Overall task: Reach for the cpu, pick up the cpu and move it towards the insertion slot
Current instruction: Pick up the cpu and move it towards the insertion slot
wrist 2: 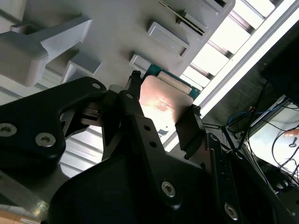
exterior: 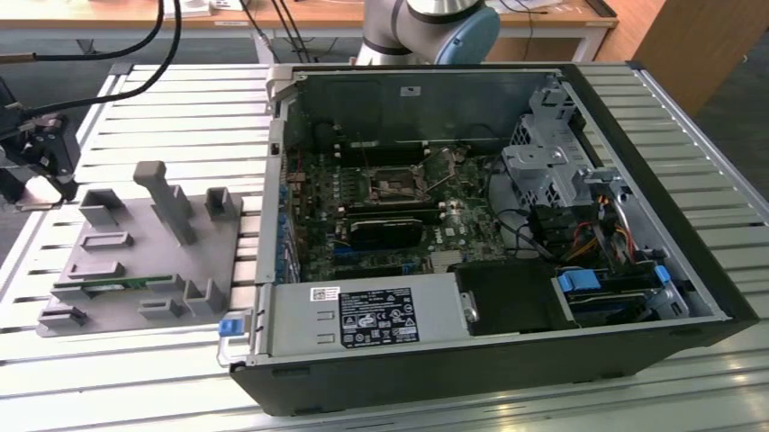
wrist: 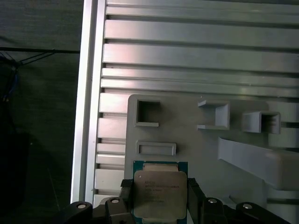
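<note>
In both wrist views we see the gripper (wrist: 158,198) clamped on the cpu (wrist: 159,189), its two black fingers (wrist: 193,196) pressing opposite edges of the silvery chip, with the grey plastic tray (wrist: 201,144) beyond it. The exterior view adds what those miss: the open computer case (exterior: 481,360) at centre and the insertion slot (exterior: 394,184) inside it, well apart from the gripper at the frame's far left edge. We count one cpu, one insertion slot, one tray and one green memory stick (exterior: 114,286). Everything rests on a slatted aluminium table (exterior: 180,99); wooden desks (exterior: 301,13) line the frame's upper edge.
</note>
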### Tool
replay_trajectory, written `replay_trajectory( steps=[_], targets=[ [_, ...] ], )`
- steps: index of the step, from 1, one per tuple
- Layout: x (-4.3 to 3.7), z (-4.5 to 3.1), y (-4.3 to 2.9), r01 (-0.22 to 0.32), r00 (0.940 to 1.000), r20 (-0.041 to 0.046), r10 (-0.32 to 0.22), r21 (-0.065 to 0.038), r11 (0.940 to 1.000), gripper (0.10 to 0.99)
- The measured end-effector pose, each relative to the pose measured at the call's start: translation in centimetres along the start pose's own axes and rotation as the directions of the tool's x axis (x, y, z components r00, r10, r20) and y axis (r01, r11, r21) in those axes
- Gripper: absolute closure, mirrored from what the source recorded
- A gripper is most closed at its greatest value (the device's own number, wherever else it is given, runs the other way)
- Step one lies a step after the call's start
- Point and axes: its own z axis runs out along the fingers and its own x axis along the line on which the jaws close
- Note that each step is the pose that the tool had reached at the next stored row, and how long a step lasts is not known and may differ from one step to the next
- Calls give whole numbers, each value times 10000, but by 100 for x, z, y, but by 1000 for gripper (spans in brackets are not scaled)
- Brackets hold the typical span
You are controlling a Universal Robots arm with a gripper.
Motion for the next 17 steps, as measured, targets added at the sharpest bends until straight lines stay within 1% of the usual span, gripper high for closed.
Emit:
replay_trajectory(
  steps=[6,9,14,17],
  targets=[
    [0,-38,4,0,10000,1,0,0,10000,541],
    [0,-70,8,0,10000,1,0,0,10000,541],
    [1,-147,16,0,10000,0,0,0,10000,541],
    [1,-213,21,0,10000,1,0,0,10000,541]
  ],
)
